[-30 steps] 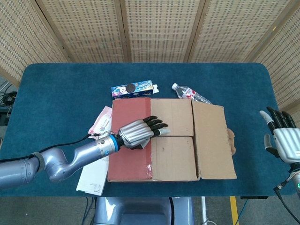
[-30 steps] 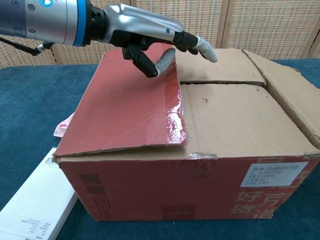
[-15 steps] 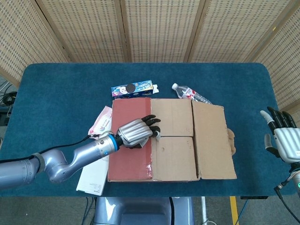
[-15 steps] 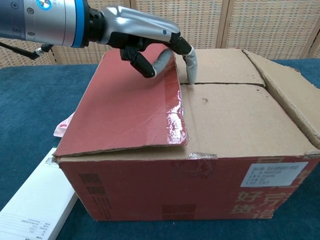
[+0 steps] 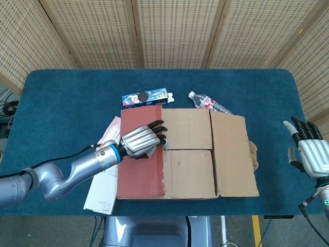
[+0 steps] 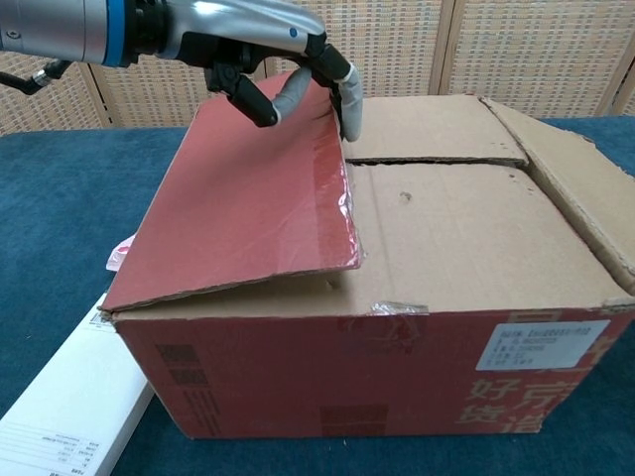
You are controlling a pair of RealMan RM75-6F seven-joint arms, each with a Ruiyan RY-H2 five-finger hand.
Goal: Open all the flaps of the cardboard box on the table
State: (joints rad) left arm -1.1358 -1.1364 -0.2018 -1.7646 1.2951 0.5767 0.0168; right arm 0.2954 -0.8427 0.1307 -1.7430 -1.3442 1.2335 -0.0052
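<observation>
The cardboard box (image 5: 193, 154) sits at the table's front middle, also filling the chest view as the box (image 6: 397, 367). Its red left flap (image 5: 140, 172) is raised a little off the top, seen in the chest view as the red flap (image 6: 243, 203) tilted up along its free edge. My left hand (image 5: 142, 140) grips that free edge near the far end, and in the chest view the left hand (image 6: 268, 45) has its fingers hooked over it. The two inner flaps lie flat. The right flap (image 5: 234, 154) slopes slightly outward. My right hand (image 5: 307, 153) hovers open at the far right, away from the box.
Behind the box lie a blue snack carton (image 5: 145, 97) and a water bottle (image 5: 208, 102). Left of the box lie a pink packet (image 5: 109, 135) and a flat white box (image 5: 102, 189), also seen as the white box. The table's front edge runs close to the box.
My left hand's fingers curled over the red flap's free edge, and the hand drew back to the left. The flap rose off the inner flaps. The right hand stayed put.
</observation>
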